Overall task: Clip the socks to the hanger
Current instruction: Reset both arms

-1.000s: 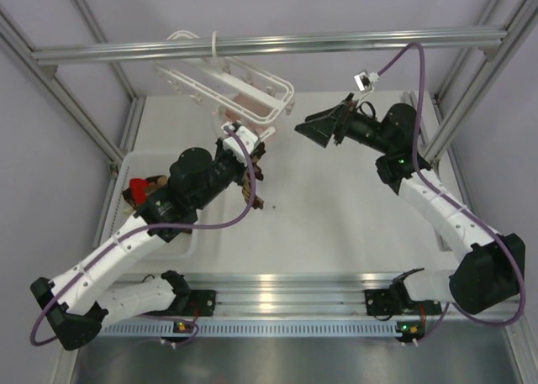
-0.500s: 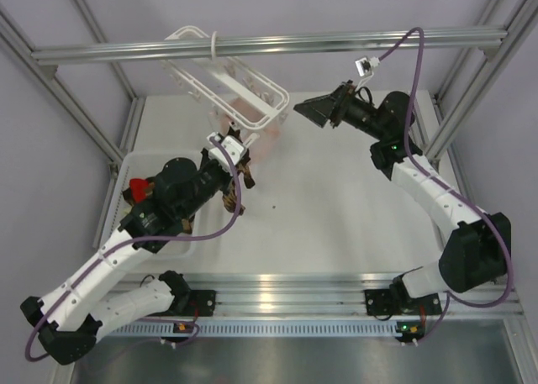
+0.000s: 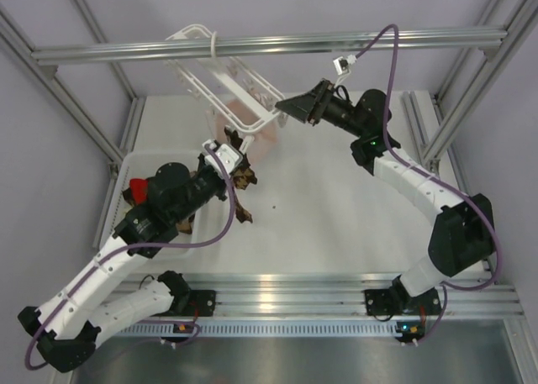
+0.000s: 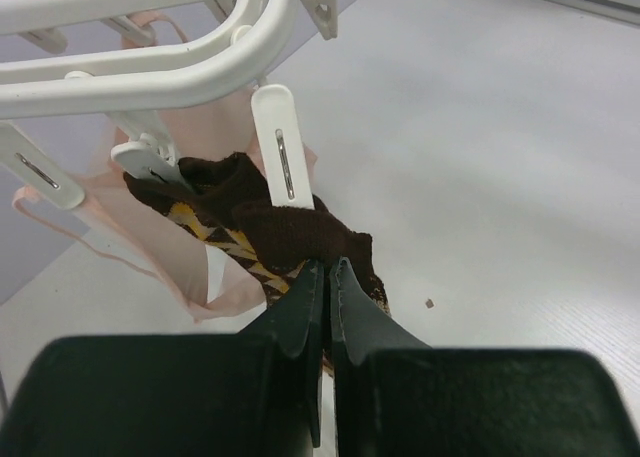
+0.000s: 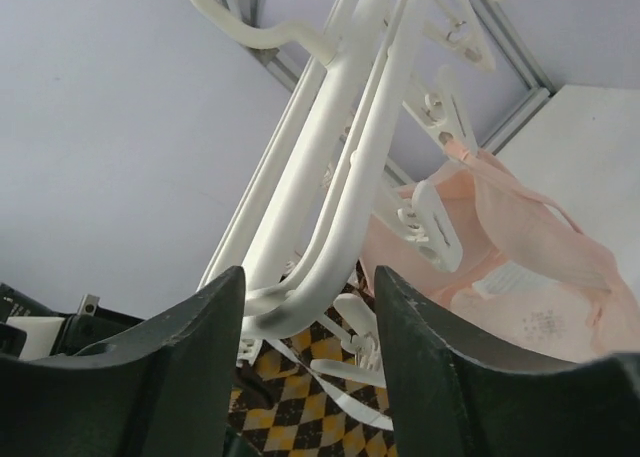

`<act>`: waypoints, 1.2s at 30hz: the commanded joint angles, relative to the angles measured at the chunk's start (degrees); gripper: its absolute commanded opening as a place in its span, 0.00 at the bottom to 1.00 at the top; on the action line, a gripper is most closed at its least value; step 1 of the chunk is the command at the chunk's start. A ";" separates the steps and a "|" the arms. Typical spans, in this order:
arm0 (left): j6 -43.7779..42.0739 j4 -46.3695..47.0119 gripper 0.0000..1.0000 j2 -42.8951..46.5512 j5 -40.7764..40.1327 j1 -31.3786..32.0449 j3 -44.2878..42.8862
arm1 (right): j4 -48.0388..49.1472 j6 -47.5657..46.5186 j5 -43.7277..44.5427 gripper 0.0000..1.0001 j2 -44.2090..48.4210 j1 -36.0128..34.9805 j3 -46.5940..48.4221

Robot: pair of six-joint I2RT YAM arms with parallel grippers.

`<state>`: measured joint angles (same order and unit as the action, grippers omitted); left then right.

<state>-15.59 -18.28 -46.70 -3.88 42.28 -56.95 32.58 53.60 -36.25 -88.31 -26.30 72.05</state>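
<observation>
Left gripper, sock apparently in grasp

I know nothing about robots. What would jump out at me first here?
A white hanger dangles at the back, a pale pink garment hanging under it. The left gripper pinches a brown argyle sock by a clip, and the open right gripper straddles the hanger's end.

the left arm and right arm share white link shells joined by black joint housings. a purple cable runs along each, reaching a small white connector block just behind the pincer. the fingers of the left pincer and right pincer are matte black, tapering forward. a green light glows well behind the right pincer.
</observation>
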 commanded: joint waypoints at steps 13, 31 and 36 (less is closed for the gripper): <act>22.07 -2.97 0.66 -0.50 18.90 -19.05 -11.24 | 0.74 2.82 1.79 0.00 0.42 -1.29 3.45; 28.69 -29.70 0.98 -9.30 12.59 -32.17 -16.89 | -18.32 -16.56 5.48 0.92 23.34 0.73 -13.68; 27.72 -30.76 0.98 -3.32 8.19 -32.44 -13.63 | -26.50 -25.91 8.12 0.97 33.37 0.90 -19.22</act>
<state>12.29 -48.27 -54.13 8.12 10.22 -71.40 12.45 36.71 -30.46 -59.18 -26.02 54.43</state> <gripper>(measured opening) 0.979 0.961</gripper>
